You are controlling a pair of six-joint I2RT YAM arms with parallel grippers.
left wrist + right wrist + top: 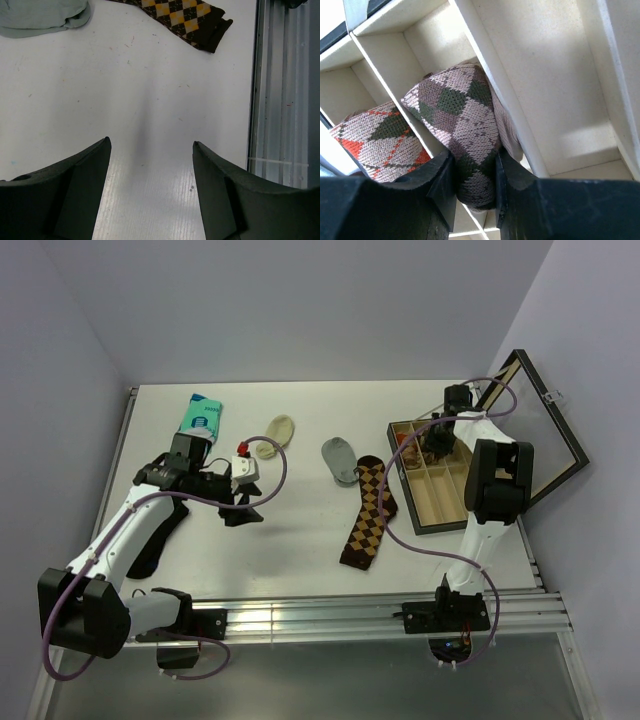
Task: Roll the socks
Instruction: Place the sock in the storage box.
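On the table [300, 540] the argyle sock [368, 515] looks limp; I'd pinch its near end. My left gripper [151, 145] gapes empty; my right gripper [474, 175] clamps a rolled sock [452, 102].

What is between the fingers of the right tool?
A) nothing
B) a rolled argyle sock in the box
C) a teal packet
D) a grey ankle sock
B: the right wrist view shows the right tool pinching a rolled pinkish argyle sock in the box.
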